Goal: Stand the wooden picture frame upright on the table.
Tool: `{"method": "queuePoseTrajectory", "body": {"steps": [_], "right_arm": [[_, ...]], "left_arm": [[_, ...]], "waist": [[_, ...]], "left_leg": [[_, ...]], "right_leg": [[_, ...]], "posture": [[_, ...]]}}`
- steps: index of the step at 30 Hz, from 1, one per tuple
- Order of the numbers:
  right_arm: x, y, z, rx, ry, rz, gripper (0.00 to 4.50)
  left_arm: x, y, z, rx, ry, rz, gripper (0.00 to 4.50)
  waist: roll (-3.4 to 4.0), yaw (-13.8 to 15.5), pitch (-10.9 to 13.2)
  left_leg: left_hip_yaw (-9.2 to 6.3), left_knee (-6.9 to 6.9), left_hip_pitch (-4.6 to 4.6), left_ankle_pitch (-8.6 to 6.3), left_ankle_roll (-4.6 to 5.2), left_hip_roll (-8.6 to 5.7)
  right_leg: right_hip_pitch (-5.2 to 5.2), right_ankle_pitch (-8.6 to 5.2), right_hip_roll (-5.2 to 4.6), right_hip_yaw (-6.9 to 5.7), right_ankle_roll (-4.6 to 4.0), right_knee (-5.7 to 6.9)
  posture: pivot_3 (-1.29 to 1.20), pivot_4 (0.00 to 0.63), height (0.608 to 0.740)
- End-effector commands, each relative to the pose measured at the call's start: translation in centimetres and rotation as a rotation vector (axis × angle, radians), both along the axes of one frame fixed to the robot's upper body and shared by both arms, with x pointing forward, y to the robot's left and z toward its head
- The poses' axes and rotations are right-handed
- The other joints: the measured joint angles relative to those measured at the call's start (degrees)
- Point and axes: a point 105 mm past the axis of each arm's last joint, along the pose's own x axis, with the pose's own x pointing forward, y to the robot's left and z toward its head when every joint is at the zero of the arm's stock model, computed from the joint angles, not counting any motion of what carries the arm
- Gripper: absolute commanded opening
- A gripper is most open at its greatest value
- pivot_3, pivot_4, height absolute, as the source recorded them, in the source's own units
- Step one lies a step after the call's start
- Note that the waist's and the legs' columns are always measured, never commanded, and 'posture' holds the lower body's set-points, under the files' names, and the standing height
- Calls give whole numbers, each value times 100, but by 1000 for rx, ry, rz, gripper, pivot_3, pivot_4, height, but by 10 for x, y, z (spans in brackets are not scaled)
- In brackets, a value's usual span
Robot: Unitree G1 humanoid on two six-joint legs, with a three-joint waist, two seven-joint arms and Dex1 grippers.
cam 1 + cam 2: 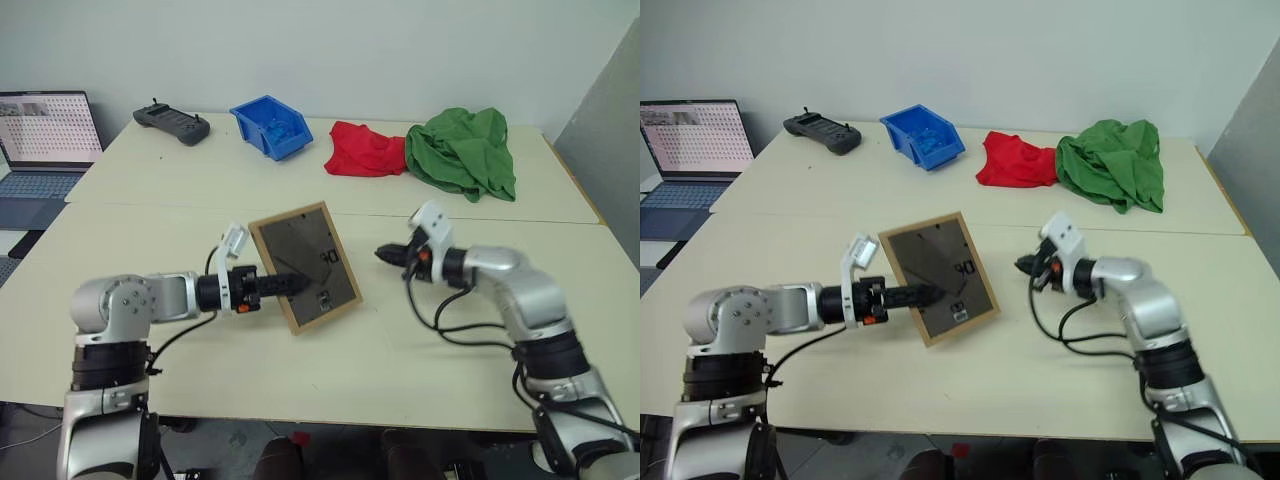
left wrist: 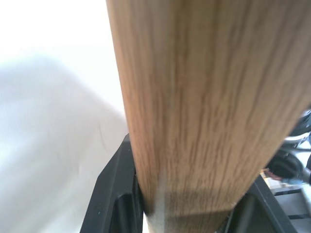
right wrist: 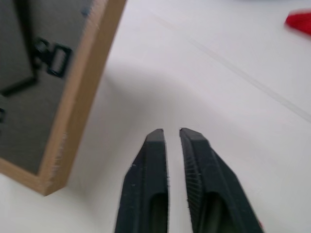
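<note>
Frame (image 1: 305,265), back showing, tilts over the middle of the table, clamped only by the left gripper (image 1: 290,285); the right gripper (image 1: 385,254), fingers slightly apart, holds nothing, so it could twist loose.

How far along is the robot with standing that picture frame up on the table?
Partway. Done: the left gripper is shut on the frame by its left edge, and the frame is raised and tilted, dark back facing the camera. In hand: the right gripper is beside the frame, apart from it, fingers slightly parted, holding nothing. Left: set the frame on the table so it stands alone, then release.
</note>
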Motion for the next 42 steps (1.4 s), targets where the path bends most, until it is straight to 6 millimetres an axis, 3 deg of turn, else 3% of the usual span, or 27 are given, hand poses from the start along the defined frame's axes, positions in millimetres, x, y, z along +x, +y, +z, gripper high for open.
{"method": "queuePoseTrajectory", "body": {"steps": [1,8,14,16,21,25,30,31,33,35,36,38,40,42], "right_arm": [[-22,28,47,102,-54,213,1619],[-34,77,60,122,-79,365,3083],[-32,101,55,86,-138,400,4479],[-45,103,59,115,-125,471,4479],[-77,77,68,177,45,618,4479],[-81,50,60,121,90,601,4479],[-38,12,56,36,-58,323,4479],[-30,1,51,-14,-116,271,4479],[-9,-23,38,-204,-397,152,4479],[-3,-32,25,-373,-679,140,4479],[-1,-34,21,-414,-760,144,4479],[-4,-31,16,-528,-1098,177,4479],[-15,-19,19,-490,-1372,231,4479],[-17,-12,26,-414,-1479,214,4479]], "left_arm": [[2,-6,29,-8,-122,-65,1297],[7,-11,37,3,-166,-94,1297],[5,-17,37,15,-179,-129,1297],[3,-16,37,13,-175,-132,1297],[3,-9,31,5,-128,-100,1297],[-7,-9,23,3,-80,-130,1297],[-20,-13,19,-60,35,-169,1297],[-24,-13,19,-85,73,-181,1297],[-31,-12,21,-157,143,-222,1297],[-37,-11,23,-199,177,-252,1297],[-39,-10,24,-207,186,-259,1297],[-45,-11,27,-245,218,-296,1297],[-48,-14,30,-281,248,-320,1297],[-49,-17,30,-286,264,-329,1297]], "waist": [[0,-21,7],[0,-14,8],[-1,-11,11],[-1,-9,12],[-1,12,15],[-1,4,16],[-6,-8,21],[-7,-12,21],[-10,-10,22],[-23,-4,25],[-26,-5,27],[-23,-23,36],[-23,-52,37],[-22,-90,38]], "left_leg": [[1,-2,3,0,0,1],[0,4,1,0,0,1],[1,7,-2,0,0,1],[0,8,-4,0,0,1],[-2,10,-7,0,0,1],[-1,10,-6,0,1,1],[-1,10,-5,-1,2,1],[-1,10,-5,-1,2,1],[-2,8,-5,-1,2,1],[-1,8,-7,-1,2,1],[1,9,-8,-2,3,0],[11,9,-8,-1,2,-1],[16,13,-6,0,-1,0],[17,12,0,10,-18,1]], "right_leg": [[0,0,0,1,0,1],[-3,0,1,1,0,11],[-5,0,0,1,0,12],[-7,0,0,0,0,13],[-7,0,-1,-2,0,14],[-6,0,-2,-1,0,13],[-7,0,0,0,0,15],[-7,-1,0,0,0,15],[-7,-1,1,0,1,13],[-6,-3,1,-1,4,1],[-3,-3,-2,-1,5,-1],[-6,-2,-6,7,7,-2],[-14,-2,-7,15,6,17],[-14,-2,-7,16,6,23]], "posture": [[0,150,740],[0,150,740],[0,150,740],[0,150,740],[0,150,740],[0,150,740],[0,150,740],[0,150,740],[0,150,740],[0,150,740],[0,150,740],[0,150,740],[0,150,740],[0,150,740]]}}
